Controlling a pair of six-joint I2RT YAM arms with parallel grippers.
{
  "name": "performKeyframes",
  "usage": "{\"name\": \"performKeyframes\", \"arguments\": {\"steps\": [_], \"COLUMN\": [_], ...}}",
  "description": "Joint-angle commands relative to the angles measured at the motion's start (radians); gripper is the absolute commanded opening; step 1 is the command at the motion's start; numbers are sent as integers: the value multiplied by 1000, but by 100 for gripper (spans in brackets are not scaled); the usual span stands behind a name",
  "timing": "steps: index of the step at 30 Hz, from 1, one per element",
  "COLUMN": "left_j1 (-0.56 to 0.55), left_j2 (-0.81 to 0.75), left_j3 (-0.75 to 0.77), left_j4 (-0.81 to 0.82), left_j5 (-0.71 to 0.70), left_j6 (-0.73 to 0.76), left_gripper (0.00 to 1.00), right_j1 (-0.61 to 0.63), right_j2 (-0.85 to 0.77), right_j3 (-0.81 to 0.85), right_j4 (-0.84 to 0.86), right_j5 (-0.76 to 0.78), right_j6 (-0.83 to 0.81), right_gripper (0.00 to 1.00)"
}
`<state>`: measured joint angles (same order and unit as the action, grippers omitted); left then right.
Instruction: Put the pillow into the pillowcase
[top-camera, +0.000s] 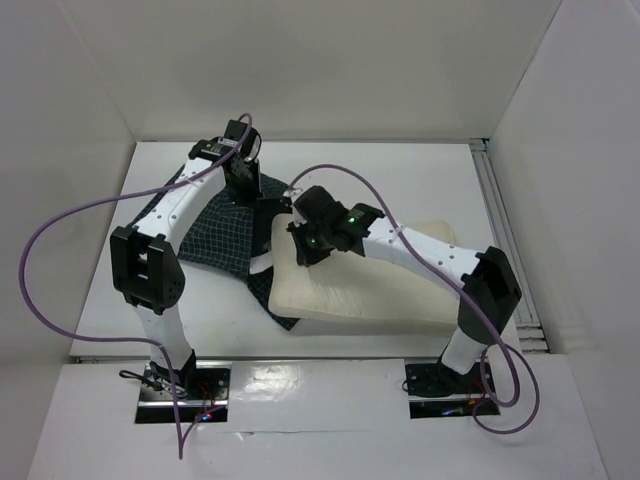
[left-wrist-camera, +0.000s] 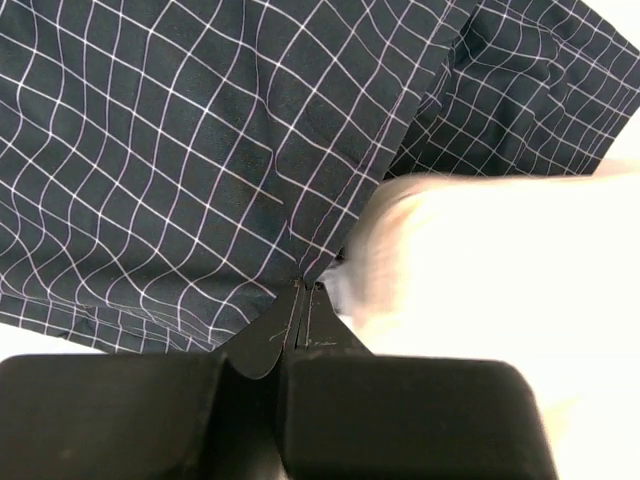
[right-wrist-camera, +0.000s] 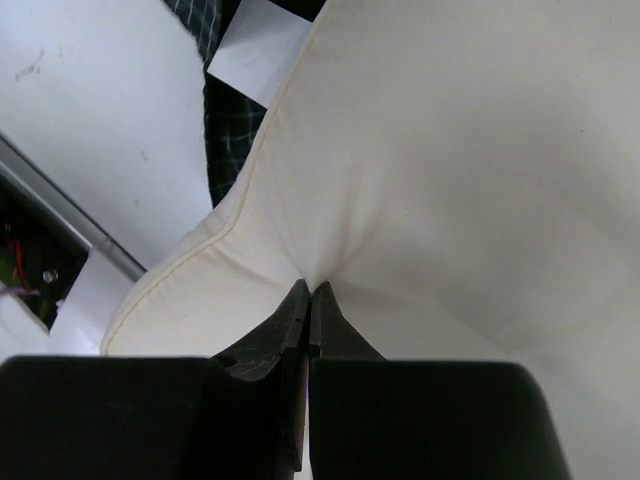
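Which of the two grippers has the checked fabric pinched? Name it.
The left gripper, jaws shut on the hem of the dark checked pillowcase. The right gripper pinches a fold of the cream pillow instead.

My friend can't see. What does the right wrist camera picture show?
The right gripper, shut, pinches a fold of the cream pillow, which fills most of the picture. A bit of the dark checked pillowcase shows beside its edge at the upper left, on the white table.

pillow overlaps pillowcase | left gripper on pillowcase | right gripper on pillow
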<state>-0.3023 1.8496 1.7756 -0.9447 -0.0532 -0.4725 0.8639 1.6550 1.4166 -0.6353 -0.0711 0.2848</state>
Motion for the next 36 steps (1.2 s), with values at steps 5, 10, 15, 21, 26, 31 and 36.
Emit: {"name": "performKeyframes", "arguments": {"steps": [5,10,15,21,26,31,36], "left_j1": [26,26,26,26,26,26,26], "left_j2": [-67,-131,-164,-164,-173,-173,-173], "left_j3": [2,-34,-90,-100,-110,-128,-148], "left_j4": [-28,-28,-19,-19,-19,-28,-48], "left_j5": [18,38,75,96,107,82,32], "left_j6": [38,48,57,77,86,97,97], "left_gripper": [0,0,0,0,0,0,0], "right_j1": [12,-6,-54,-100,-129,-186,-259], "right_j2": [101,221,295,365,399,410,370], "right_j3": [142,295,421,501,521,521,411], "right_j4": [74,34,34,22,56,66,183], "right_j5": [-10,51,60,51,4,-50,-186], "right_j6": [-44,-75,-75,-65,-36,-12,62], "right_gripper": [0,0,0,0,0,0,0]}}
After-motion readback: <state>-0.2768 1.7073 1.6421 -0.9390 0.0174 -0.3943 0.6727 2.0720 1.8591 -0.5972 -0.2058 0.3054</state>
